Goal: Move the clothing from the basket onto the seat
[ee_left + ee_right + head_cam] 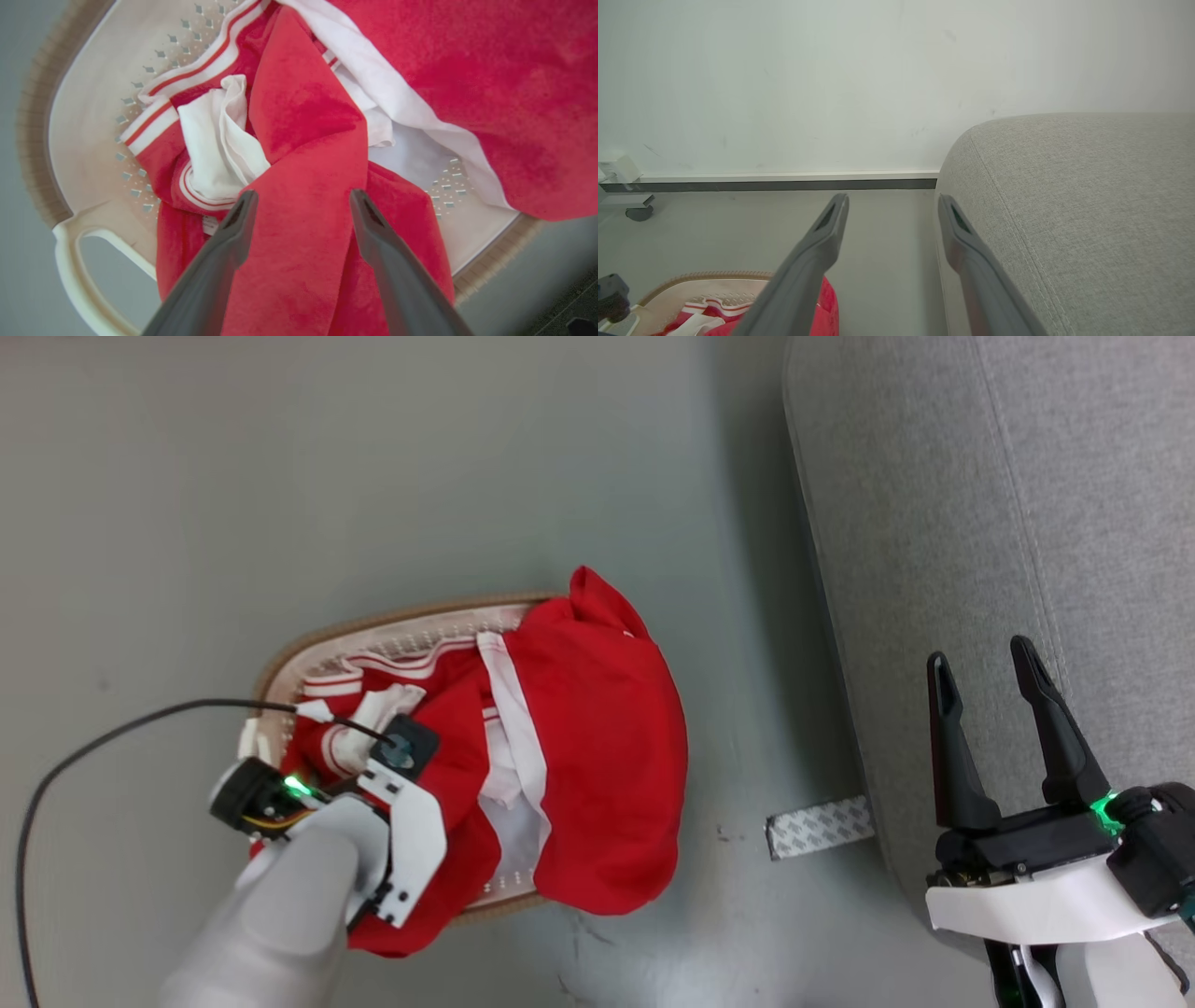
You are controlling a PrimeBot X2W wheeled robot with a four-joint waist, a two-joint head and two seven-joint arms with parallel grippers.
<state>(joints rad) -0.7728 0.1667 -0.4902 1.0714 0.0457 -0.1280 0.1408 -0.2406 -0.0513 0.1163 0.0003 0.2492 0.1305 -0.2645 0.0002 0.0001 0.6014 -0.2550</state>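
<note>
Question one: where is the soft bright red clothing with white stripes and trim (pixel 597 747)?

Heaped in the small oval white perforated plastic basket with a brown rim (pixel 392 619), left of centre in the head view, on the grey floor (pixel 280 476). One big red fold spills over the rim's right side and hides it. Another hangs over the lower left. Where one garment ends and the next begins, I cannot tell.

And the left gripper (pixel 303 196)?

In the left wrist view its two dark fingers stand wide apart, a red fold showing between them, nothing pinched. Whether the tips touch cloth is unclear. In the head view its own white wrist covers the fingers.

The right gripper (pixel 980 658)?

Lower right of the head view, spread wide and empty, over the rounded edge of the large light grey woven-fabric seat (pixel 934 523), which the top and right borders cut off.

Anything else half seen?

A pale patterned strip (pixel 820 826) on the floor runs under the seat's edge, its far end hidden. A black cable (pixel 93 747) loops from the left wrist off the lower left border. The basket's bottom is mostly buried, with only patches of perforations showing.
</note>
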